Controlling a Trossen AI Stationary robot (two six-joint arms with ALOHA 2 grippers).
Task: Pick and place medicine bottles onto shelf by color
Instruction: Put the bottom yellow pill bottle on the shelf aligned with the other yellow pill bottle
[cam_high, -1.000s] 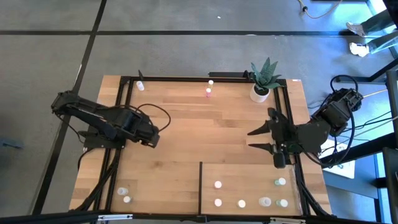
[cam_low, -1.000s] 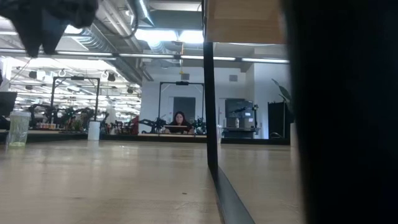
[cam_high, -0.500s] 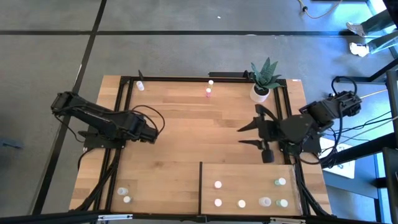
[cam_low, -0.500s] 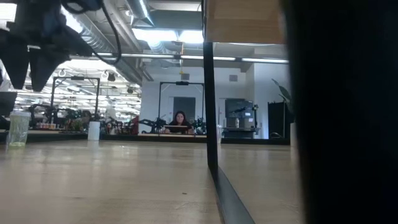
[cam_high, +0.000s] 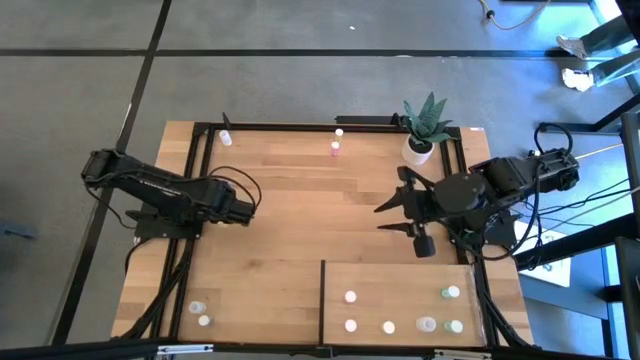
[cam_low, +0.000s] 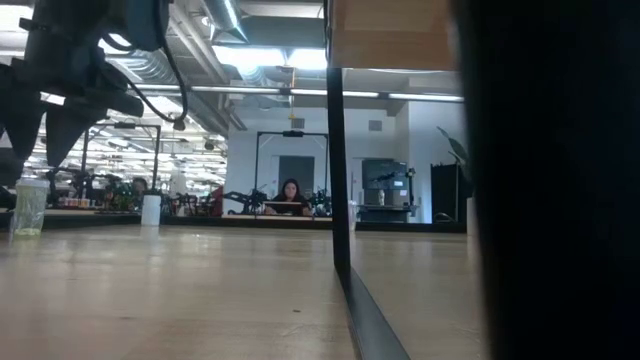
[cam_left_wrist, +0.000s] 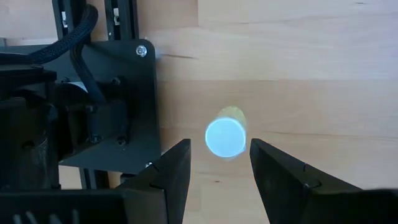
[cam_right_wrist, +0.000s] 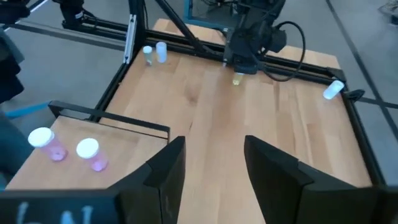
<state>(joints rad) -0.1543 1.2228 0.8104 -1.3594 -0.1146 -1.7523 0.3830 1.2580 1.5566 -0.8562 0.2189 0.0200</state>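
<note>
My left gripper (cam_high: 247, 205) sits left of centre in the high view, over the planked wooden tabletop (cam_high: 300, 215). Fingers (cam_left_wrist: 177, 168) are partly open above a tiny round pale-yellow medicine bottle with a white cap (cam_left_wrist: 226, 137), which stands on the table. In the right wrist view the same bottle (cam_right_wrist: 238, 79) stands under that gripper's tip.

My right gripper (cam_high: 381, 217) is right of centre in the high view and points left. Its fingers (cam_right_wrist: 165, 168) are partly open with nothing between them, only bare wood.

The flat pale wood shelf panel with a thin dark edge (cam_high: 400, 285) is at the lower right of the high view. Six small whitish bottles stand on it: four in a row near the bottom edge (cam_high: 389, 327) and two higher up (cam_high: 351, 297), the rightmost of them greenish (cam_high: 452, 293).

Two more small bottles (cam_high: 201, 313) are at the lower left corner. Near the top edge are a white one standing upright (cam_high: 226, 138) and, at top centre, a white (cam_high: 339, 132) and a pink one (cam_high: 335, 149) close together. A white pot with a green plant (cam_high: 422, 135) is at the upper right.
</note>
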